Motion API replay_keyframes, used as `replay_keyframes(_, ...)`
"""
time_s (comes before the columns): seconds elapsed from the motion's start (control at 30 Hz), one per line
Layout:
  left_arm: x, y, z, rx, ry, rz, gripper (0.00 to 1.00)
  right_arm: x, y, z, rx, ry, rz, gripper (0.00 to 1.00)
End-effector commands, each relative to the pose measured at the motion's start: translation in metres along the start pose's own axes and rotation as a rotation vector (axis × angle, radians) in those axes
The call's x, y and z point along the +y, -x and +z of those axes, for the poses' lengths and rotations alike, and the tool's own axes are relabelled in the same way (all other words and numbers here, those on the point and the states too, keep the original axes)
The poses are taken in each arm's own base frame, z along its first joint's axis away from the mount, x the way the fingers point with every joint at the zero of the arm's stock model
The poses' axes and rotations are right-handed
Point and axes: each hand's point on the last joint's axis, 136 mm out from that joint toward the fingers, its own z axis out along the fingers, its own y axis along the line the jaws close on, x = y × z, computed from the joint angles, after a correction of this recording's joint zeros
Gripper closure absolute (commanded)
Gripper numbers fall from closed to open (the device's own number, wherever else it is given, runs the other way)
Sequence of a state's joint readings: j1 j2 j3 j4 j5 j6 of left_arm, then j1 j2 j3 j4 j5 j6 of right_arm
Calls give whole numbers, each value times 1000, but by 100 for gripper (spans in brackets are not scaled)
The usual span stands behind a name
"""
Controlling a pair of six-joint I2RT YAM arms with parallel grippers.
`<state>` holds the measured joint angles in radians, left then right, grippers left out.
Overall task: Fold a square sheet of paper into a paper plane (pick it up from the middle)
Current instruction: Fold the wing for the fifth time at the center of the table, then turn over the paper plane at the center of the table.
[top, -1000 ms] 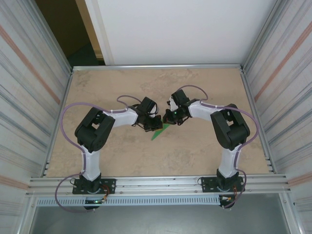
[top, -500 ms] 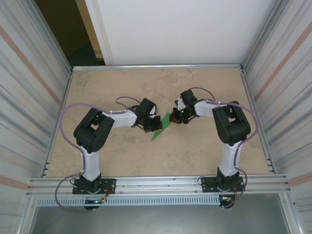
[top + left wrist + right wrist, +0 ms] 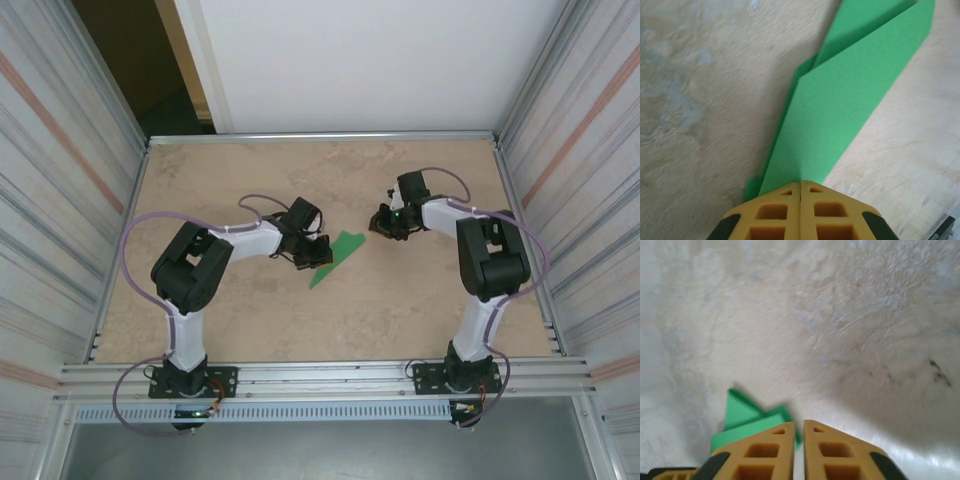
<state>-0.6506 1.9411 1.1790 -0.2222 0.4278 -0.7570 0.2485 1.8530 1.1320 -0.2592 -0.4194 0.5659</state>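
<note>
The left arm (image 3: 190,270) folds its elbow out to the left and reaches right toward the centre. The left gripper (image 3: 318,255) is angled low, fingers pressed flat together. The right arm (image 3: 485,260) reaches far and left, and the right gripper (image 3: 381,222) has a hairline slit between its fingers.

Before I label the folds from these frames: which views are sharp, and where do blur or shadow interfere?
Top external: even light, sharp, the paper plane small but crisp. Left wrist: plane sharp, its raised flap shadowing the table at left, with the left gripper close and in focus. Right wrist: softest view, table texture smeared, dark shadow right of the right gripper.
</note>
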Motion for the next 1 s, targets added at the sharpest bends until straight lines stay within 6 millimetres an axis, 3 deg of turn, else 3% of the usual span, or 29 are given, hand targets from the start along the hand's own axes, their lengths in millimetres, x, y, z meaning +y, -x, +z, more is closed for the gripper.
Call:
replay_keyframes(0.0,-45,16,-39,-69,-108,50,86,12,-2,-36,-81,-63,-12,76)
replay_keyframes(0.13,-49,29,-76,-155,-138,59,75,20,-20,-48,-97,-121,-39,62)
replay_keyframes(0.33,14,34,-116,-253,-64,-46,54,44,-57,-43,-84,-206,-55,46)
replay_keyframes(0.47,61,29,-133,-303,-13,-135,43,69,-81,-26,-68,-222,-25,38)
replay_keyframes(0.67,106,19,-150,-366,86,-170,21,80,-94,-3,-77,-334,30,35)
replay_keyframes(0.8,118,14,-158,-386,141,-164,10,77,-93,8,-92,-382,75,37)
replay_keyframes(0.97,124,13,-165,-389,187,-145,4,65,-97,16,-92,-471,119,40)
